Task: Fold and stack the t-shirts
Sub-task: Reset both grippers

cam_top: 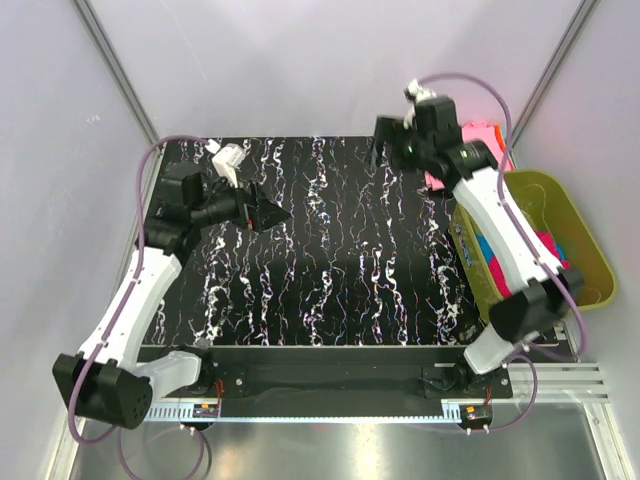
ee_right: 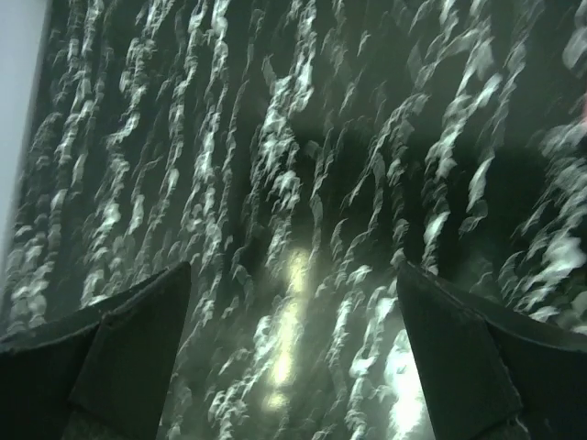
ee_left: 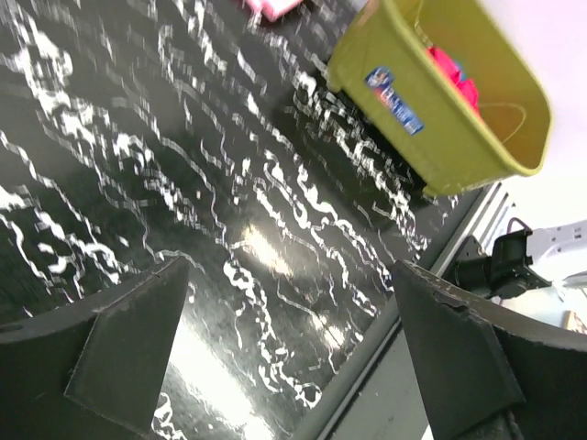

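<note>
**Student:** Where did the garments lie?

**Tutor:** A magenta fabric t-shirt [cam_top: 548,246] and a blue fabric t-shirt [cam_top: 487,250] were heaped in the olive-green plastic tub [cam_top: 590,262], which stood at the right edge of the black, white-veined surface [cam_top: 330,250]. A light pink fabric t-shirt [cam_top: 437,182] and a bright orange fabric t-shirt [cam_top: 480,128] lay at the far right corner, partly hidden by the right arm [cam_top: 500,215]. Whether they were folded could not be told.

**Student:** How would such a shirt handle?

**Tutor:** It was judged light, limp and not fragile. It would probably sag and crease when lifted. A hold at two points, both shoulders or both ends of the hem, one per arm, would likely keep it spread.

**Student:** And the jaws?

**Tutor:** Both pairs stood wide apart and empty. The left jaws hung over the left half of the surface, towards its far edge. The right jaws hung above the far edge, right of the middle. Neither pair was seen to touch cloth or surface.
</note>
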Controlling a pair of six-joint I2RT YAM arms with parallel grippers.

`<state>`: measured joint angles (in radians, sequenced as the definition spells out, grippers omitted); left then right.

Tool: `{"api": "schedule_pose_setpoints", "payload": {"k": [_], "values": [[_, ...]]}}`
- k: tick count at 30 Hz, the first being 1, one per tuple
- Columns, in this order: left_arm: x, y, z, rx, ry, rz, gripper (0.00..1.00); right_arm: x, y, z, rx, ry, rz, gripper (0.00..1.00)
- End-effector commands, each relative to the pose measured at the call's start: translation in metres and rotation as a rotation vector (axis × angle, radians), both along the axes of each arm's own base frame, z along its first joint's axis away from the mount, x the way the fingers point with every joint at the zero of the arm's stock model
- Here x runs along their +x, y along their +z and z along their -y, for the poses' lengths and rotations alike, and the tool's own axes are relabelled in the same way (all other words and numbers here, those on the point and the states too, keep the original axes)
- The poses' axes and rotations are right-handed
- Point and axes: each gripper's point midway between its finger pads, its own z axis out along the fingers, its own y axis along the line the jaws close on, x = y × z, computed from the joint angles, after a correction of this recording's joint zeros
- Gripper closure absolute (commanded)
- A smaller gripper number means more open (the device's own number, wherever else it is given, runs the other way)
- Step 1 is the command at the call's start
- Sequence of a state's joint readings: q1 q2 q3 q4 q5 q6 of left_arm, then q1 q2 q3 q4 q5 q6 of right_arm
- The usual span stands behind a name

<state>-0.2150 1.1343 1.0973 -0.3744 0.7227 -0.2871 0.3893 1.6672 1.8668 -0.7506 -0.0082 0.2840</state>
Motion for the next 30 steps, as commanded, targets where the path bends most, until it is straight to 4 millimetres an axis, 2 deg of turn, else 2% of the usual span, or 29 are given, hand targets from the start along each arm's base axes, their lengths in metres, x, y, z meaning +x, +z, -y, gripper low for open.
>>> {"api": "schedule_pose_setpoints", "payload": {"k": [1, 2, 3, 4, 5, 6, 7, 8, 10, 11, 14, 17, 25, 30], "values": [[0.002, 0.028, -0.005, -0.003, 0.032, 0.138, 0.01, -0.054, -0.023, -0.030, 0.299, 0.053, -0.126, 0.00], [0.001, 0.023, -0.006, 0.003, 0.035, 0.135, 0.01, -0.071, -0.013, -0.026, 0.343, 0.030, -0.108, 0.00], [0.000, 0.021, -0.006, 0.010, 0.034, 0.153, 0.01, -0.080, -0.020, -0.025, 0.351, 0.023, -0.118, 0.00], [-0.004, 0.023, -0.007, 0.009, 0.035, 0.173, 0.01, -0.090, -0.049, -0.021, 0.341, 0.010, -0.162, 0.00], [-0.006, 0.012, -0.008, 0.014, 0.035, 0.163, 0.01, -0.102, -0.045, -0.015, 0.357, -0.001, -0.143, 0.00], [-0.005, 0.013, -0.009, 0.009, 0.041, 0.185, 0.01, -0.109, -0.054, -0.010, 0.349, -0.010, -0.152, 0.00], [-0.006, 0.013, -0.010, 0.005, 0.048, 0.198, 0.01, -0.117, -0.075, -0.004, 0.328, -0.028, -0.178, 0.00], [-0.005, 0.006, -0.010, 0.004, 0.059, 0.186, 0.01, -0.124, -0.069, 0.002, 0.331, -0.029, -0.145, 0.00], [-0.002, 0.006, -0.009, -0.005, 0.053, 0.174, 0.01, -0.130, -0.078, 0.011, 0.319, -0.062, -0.136, 0.00], [-0.001, 0.007, -0.008, -0.011, 0.047, 0.169, 0.01, -0.133, -0.067, 0.013, 0.335, -0.057, -0.095, 0.00], [0.000, 0.005, -0.005, -0.031, 0.015, 0.138, 0.01, -0.134, -0.051, 0.022, 0.345, -0.083, -0.020, 0.00], [-0.003, 0.005, -0.004, -0.038, 0.009, 0.137, 0.01, -0.134, -0.042, 0.027, 0.351, -0.109, 0.010, 0.00], [-0.006, 0.008, -0.007, -0.034, 0.024, 0.161, 0.01, -0.130, -0.058, 0.027, 0.334, -0.127, -0.024, 0.00], [-0.007, 0.010, -0.007, -0.036, 0.019, 0.168, 0.01, -0.130, -0.052, 0.030, 0.321, -0.119, 0.012, 0.00]]}}
